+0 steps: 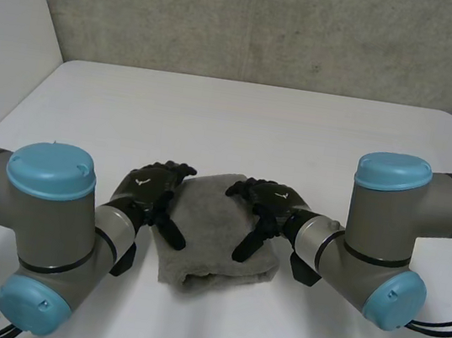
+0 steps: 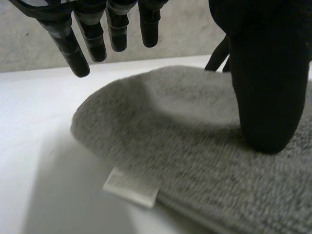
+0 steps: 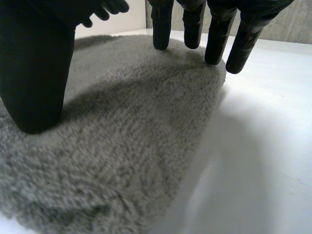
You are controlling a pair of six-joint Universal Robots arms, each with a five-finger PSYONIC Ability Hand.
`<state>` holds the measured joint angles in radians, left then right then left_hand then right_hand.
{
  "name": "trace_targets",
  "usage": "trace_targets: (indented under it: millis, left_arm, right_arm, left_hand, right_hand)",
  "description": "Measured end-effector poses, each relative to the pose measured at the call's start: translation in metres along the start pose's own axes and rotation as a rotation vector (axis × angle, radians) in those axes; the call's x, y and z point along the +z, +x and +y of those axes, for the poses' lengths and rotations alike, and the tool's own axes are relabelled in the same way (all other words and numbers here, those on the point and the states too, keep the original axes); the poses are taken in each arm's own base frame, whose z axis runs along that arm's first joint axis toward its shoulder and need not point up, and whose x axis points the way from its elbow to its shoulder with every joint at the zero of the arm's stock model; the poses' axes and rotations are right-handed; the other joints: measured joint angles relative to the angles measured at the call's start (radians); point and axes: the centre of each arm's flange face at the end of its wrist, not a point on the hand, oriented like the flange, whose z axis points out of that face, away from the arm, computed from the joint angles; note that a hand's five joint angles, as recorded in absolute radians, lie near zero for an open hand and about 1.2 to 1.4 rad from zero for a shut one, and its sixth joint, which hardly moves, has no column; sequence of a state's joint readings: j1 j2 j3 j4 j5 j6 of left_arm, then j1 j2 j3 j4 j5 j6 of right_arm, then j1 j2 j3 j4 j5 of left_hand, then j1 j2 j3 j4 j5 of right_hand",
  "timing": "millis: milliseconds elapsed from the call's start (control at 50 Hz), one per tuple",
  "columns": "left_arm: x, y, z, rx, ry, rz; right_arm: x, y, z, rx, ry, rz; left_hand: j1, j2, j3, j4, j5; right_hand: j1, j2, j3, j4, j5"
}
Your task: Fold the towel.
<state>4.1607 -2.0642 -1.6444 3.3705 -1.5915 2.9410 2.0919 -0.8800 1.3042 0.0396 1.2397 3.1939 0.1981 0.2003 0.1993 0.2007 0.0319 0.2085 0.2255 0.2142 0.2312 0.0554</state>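
Note:
A grey towel lies folded into a small thick pad at the middle of the white table, near the front. My left hand is at its left edge, open, with straight fingers held above the table just past the towel's rounded edge and the thumb standing on the cloth. My right hand is over the right edge, open too. Its fingers touch down at the towel's far rim and its thumb rests on the pile.
A white label sticks out from the towel's edge below my left hand. A grey wall runs behind the table, and a white panel stands at the far left. Both arms reach in from the sides.

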Motion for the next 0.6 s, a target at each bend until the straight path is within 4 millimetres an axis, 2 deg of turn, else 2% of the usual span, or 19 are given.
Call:
trace_targets:
  millis: [180, 280, 380, 400, 460, 480, 540, 560, 600]
  left_arm:
    - [0.001, -0.010, 0.011, 0.135, -0.041, -0.030]
    - [-0.002, -0.007, 0.000, 0.191, -0.010, -0.023]
    - [-0.012, 0.002, -0.035, 0.203, 0.091, -0.006]
    - [-0.017, 0.006, -0.051, 0.201, 0.136, -0.001]
    - [-0.028, 0.011, -0.081, 0.196, 0.208, 0.006]
    - [-0.035, 0.014, -0.099, 0.193, 0.250, 0.008]
    - [-0.050, 0.018, -0.129, 0.188, 0.312, 0.010]
    - [-0.060, 0.020, -0.148, 0.186, 0.347, 0.008]
    - [-0.073, 0.021, -0.169, 0.183, 0.380, 0.003]
  right_arm:
    - [0.001, 0.007, -0.002, -0.125, 0.002, 0.041]
    - [-0.006, 0.008, -0.017, -0.156, 0.041, 0.069]
    - [-0.027, 0.005, -0.054, -0.180, 0.147, 0.127]
    - [-0.037, 0.004, -0.069, -0.188, 0.195, 0.161]
    - [-0.053, 0.005, -0.092, -0.198, 0.269, 0.218]
    - [-0.063, 0.005, -0.105, -0.204, 0.316, 0.254]
    - [-0.079, 0.004, -0.123, -0.215, 0.383, 0.304]
    - [-0.086, 0.004, -0.131, -0.222, 0.412, 0.323]
    - [-0.099, 0.002, -0.143, -0.241, 0.459, 0.356]
  left_hand:
    - [0.000, -0.001, -0.001, -0.001, 0.000]
    - [-0.002, -0.002, -0.002, -0.002, 0.000]
    - [-0.001, -0.002, -0.002, -0.002, 0.000]
    - [0.000, -0.002, -0.001, -0.002, 0.000]
    - [0.000, 0.000, 0.000, 0.000, 0.000]
    - [0.000, 0.000, 0.000, 0.000, 0.000]
    - [0.000, 0.000, 0.000, 0.000, 0.000]
    - [0.000, 0.000, 0.000, 0.000, 0.000]
    - [0.000, -0.001, 0.000, 0.000, 0.000]
  right_hand:
    - [0.000, 0.000, 0.000, 0.000, -0.005]
    - [0.000, 0.000, 0.000, 0.000, -0.005]
    - [0.000, 0.000, 0.000, 0.000, -0.005]
    - [0.000, 0.000, 0.000, 0.000, -0.005]
    - [0.000, 0.000, 0.000, 0.000, -0.005]
    - [0.000, 0.000, 0.000, 0.000, -0.005]
    - [0.000, 0.000, 0.000, 0.000, -0.005]
    - [0.000, 0.000, 0.000, 0.000, -0.005]
    - [0.000, 0.000, 0.000, 0.000, -0.005]
